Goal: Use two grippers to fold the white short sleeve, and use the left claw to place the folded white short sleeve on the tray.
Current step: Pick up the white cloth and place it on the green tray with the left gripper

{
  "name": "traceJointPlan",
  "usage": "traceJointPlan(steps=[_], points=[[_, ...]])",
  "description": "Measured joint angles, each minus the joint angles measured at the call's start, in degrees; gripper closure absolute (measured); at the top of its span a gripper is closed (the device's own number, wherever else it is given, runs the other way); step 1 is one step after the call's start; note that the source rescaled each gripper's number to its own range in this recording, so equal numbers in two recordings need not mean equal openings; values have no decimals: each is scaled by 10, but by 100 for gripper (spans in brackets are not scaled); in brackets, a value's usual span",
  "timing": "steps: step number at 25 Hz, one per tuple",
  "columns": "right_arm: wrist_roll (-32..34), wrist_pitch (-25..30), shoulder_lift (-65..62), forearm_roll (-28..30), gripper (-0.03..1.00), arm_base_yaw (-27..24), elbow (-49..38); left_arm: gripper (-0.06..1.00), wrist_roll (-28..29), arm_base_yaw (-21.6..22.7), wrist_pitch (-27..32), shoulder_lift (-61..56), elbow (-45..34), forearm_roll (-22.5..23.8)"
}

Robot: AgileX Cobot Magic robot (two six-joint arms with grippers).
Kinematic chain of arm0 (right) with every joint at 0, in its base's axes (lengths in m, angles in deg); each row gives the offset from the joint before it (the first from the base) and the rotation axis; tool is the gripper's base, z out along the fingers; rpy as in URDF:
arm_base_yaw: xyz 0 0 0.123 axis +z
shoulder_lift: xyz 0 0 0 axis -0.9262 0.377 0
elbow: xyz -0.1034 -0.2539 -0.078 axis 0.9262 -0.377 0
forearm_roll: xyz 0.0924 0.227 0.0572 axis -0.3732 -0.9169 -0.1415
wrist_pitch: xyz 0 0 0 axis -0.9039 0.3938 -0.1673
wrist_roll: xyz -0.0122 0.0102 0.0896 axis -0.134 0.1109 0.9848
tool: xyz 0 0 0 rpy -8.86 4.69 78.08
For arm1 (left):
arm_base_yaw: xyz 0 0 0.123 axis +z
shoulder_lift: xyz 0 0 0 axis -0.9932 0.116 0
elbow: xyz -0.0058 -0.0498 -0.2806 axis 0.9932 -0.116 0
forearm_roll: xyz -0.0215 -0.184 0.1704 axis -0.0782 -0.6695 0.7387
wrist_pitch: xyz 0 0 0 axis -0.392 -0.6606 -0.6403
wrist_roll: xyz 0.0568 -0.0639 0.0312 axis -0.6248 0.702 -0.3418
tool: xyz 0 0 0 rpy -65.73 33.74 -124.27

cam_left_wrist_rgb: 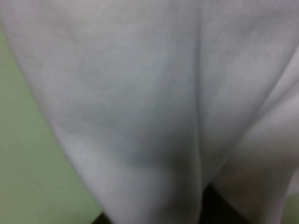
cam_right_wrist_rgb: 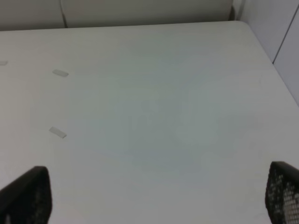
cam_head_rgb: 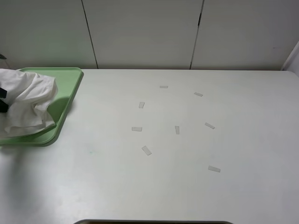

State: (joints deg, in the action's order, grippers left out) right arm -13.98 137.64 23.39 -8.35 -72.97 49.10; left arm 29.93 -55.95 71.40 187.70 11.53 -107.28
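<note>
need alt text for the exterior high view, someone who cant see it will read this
A wrinkled white cotton T-shirt lies bunched on a flat pale green plastic tray at the far left edge of a white table. A bit of a black arm shows at the shirt's left edge. Several small pale tape strips are scattered across the table's middle, and pale wall panels stand behind.

Right pincer point(cam_right_wrist_rgb: 154, 196) fingertips point(cam_right_wrist_rgb: 28, 193) are black, mesh-textured pads.

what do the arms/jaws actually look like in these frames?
Little shows. In the right wrist view, the right gripper appears only as two black fingertips with a fine mesh-like texture, at opposite edges of the frame. The left gripper shows as small black bits beside white cloth at the overhead view's left edge. No cables or markings visible.
</note>
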Motion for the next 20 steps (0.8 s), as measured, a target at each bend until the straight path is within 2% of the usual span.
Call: traceJointPlan(steps=[3, 5, 7, 10, 11, 14, 20], points=[[0, 0, 0, 0, -3, 0, 0, 80, 0, 10, 0, 0, 0, 0], [0, 0, 0, 0, -3, 0, 0, 73, 0, 17, -1, 0, 0, 1], [0, 0, 0, 0, -3, 0, 0, 57, 0, 21, -10, 0, 0, 1], [0, 0, 0, 0, -3, 0, 0, 18, 0, 23, -29, 0, 1, 1], [0, 0, 0, 0, -3, 0, 0, 18, 0, 23, -29, 0, 1, 1], [0, 0, 0, 0, -3, 0, 0, -1, 0, 24, -48, 0, 1, -1], [0, 0, 0, 0, -3, 0, 0, -5, 0, 24, -51, 0, 1, -1]])
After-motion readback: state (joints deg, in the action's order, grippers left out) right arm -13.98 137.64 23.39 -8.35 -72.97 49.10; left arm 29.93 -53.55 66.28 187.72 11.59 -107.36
